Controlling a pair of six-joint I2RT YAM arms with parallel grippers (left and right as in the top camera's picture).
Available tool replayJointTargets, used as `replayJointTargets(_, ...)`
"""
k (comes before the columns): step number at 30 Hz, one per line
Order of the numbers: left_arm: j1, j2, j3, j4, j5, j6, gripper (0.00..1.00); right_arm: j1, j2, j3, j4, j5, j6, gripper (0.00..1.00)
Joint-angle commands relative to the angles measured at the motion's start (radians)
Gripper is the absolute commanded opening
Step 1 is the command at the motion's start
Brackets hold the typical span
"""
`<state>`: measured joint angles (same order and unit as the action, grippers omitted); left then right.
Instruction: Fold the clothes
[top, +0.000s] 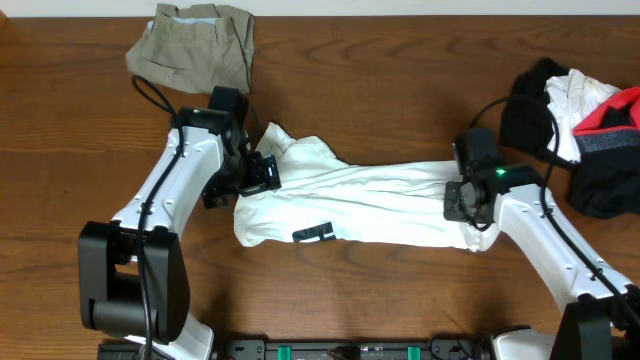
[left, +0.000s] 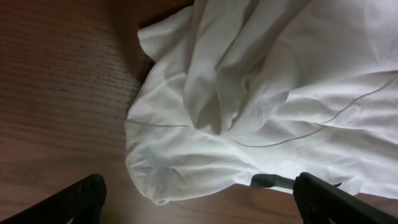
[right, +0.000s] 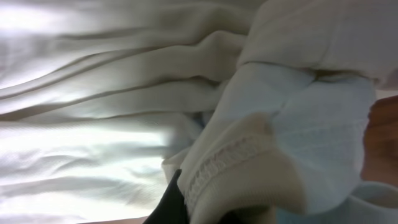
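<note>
A large white top (top: 370, 205) lies stretched in a wrinkled band across the middle of the table, with a black rectangular mark (top: 313, 233) near its front left. My left gripper (top: 262, 174) hovers at the top's left end. In the left wrist view the left gripper (left: 199, 208) is open, both dark fingers (left: 74, 202) wide apart over bare wood, and the fabric's rounded edge (left: 186, 168) lies just beyond them. My right gripper (top: 468, 206) is shut on the top's right end. In the right wrist view a stitched hem (right: 230, 168) is bunched against one dark finger (right: 171, 208).
A folded khaki piece (top: 195, 45) lies at the back left, close behind the left arm. A heap of black, white and red clothes (top: 585, 130) sits at the right edge. Cables trail from both arms. The wooden table (top: 400, 80) shows behind the top.
</note>
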<state>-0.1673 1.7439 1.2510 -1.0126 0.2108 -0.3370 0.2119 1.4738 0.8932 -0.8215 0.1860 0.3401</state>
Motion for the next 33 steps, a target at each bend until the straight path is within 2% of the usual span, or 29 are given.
replayJointTargets(1,0.002,0.007,-0.004,-0.003,0.006,-0.002,0.98,0.035,-0.013,0.019,0.003,0.016,0.059,0.01)
replayJointTargets(5,0.002,0.007,-0.004,-0.003,0.006,-0.002,0.98,0.060,-0.005,0.019,0.018,-0.010,0.072,0.02)
replayJointTargets(11,0.002,0.007,-0.004,-0.004,0.006,-0.002,0.98,0.074,0.071,0.019,0.036,-0.097,0.072,0.15)
replayJointTargets(20,0.002,0.007,-0.004,-0.003,0.006,-0.002,0.98,0.077,0.123,0.019,0.038,-0.280,0.047,0.19)
replayJointTargets(22,0.002,0.007,-0.004,-0.003,0.006,-0.002,0.98,0.077,0.123,0.019,0.026,-0.304,0.044,0.27)
replayJointTargets(23,0.002,0.007,-0.004,-0.003,0.006,-0.002,0.98,0.077,0.123,0.019,0.017,-0.304,0.044,0.36)
replayJointTargets(25,0.002,0.007,-0.004,-0.003,0.006,-0.002,0.98,0.077,0.123,0.020,-0.007,-0.303,0.044,0.63)
replayJointTargets(26,0.002,0.007,-0.004,-0.003,0.006,-0.002,0.98,0.077,0.123,0.020,-0.016,-0.303,0.043,0.68)
replayJointTargets(28,0.002,0.007,-0.004,-0.003,0.006,-0.002,0.98,0.077,0.123,0.025,-0.032,-0.303,0.034,0.72)
replayJointTargets(33,0.002,0.007,-0.004,-0.003,0.006,-0.002,0.98,0.077,0.118,0.100,-0.086,-0.296,0.029,0.72)
